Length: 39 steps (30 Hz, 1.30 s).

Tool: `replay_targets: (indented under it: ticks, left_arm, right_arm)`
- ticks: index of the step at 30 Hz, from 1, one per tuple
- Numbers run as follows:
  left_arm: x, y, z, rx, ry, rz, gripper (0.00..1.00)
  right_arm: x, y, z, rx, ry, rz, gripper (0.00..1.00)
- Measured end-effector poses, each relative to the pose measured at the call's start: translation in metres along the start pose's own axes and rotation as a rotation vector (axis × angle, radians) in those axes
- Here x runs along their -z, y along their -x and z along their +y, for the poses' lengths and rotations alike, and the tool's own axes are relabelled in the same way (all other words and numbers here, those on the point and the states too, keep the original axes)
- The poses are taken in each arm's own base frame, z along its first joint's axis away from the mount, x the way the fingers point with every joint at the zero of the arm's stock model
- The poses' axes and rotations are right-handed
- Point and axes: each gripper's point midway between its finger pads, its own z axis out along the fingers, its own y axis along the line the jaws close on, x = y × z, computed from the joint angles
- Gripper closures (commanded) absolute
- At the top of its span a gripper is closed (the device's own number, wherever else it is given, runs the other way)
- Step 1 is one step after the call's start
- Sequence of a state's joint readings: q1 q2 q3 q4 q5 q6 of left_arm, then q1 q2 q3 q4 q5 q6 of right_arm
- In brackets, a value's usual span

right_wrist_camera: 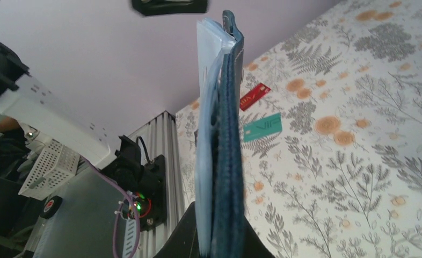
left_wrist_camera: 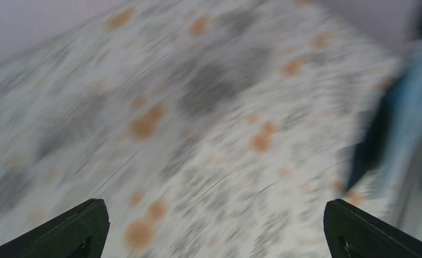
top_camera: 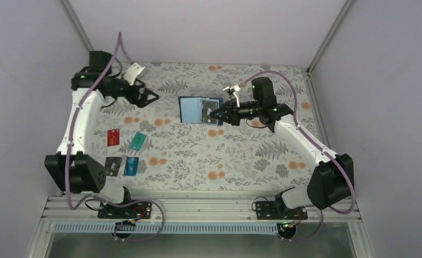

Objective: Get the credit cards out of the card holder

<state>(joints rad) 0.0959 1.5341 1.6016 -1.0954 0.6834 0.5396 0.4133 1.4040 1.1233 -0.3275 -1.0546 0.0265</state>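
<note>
My right pincer (top_camera: 226, 112) is clamped on the holder (top_camera: 193, 110), lifted right of centre; my left pincer (top_camera: 147, 98) stands wide apart, empty; four cards (top_camera: 113, 137) lie near-left; a dark card (top_camera: 211, 110) seems lodged inside; tugging it against so thin an edge grip could wrench the holder loose.

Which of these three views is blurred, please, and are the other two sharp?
Left wrist view: smeared, the floral tablecloth streaked, only the open left gripper crisp. Top view: sharp and evenly lit, the red card and teal card distinct. Right wrist view: sharp on the card holder gripped edge-on by the right gripper.
</note>
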Motion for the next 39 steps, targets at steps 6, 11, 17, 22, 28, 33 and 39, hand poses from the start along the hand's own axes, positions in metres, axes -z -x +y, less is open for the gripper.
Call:
replay_targets:
  ticks: [6,11,17,22,28,33,39]
  left_arm:
    - [0.001,0.039,-0.111,-0.164,-0.342,-0.199,0.00]
    - [-0.019,0.027,-0.130,-0.138,-0.452,-0.205,0.00]
    - [-0.034,0.005,-0.145,-0.094,-0.550,-0.179,0.00]
    - [-0.024,0.008,-0.169,-0.135,-0.645,-0.212,0.41]
    - [-0.017,0.008,-0.182,-0.168,-0.707,-0.230,0.97]
    - [-0.022,0.009,-0.175,-0.171,-0.652,-0.219,0.60]
    - [-0.041,0.015,-0.107,-0.101,-0.271,-0.153,0.38]
  right_arm:
    - [-0.007,0.017,0.015,0.012,0.044,-0.029,0.96]
    - [-0.015,0.028,0.032,0.029,0.078,-0.034,0.96]
    - [-0.024,0.031,0.046,0.053,0.111,-0.028,0.96]
    - [-0.033,0.029,0.045,0.047,0.127,-0.016,0.96]
    - [-0.036,0.027,0.043,0.040,0.134,-0.008,0.96]
    - [-0.035,0.028,0.044,0.053,0.138,-0.009,0.96]
    - [-0.037,0.029,0.035,0.043,0.085,-0.016,0.96]
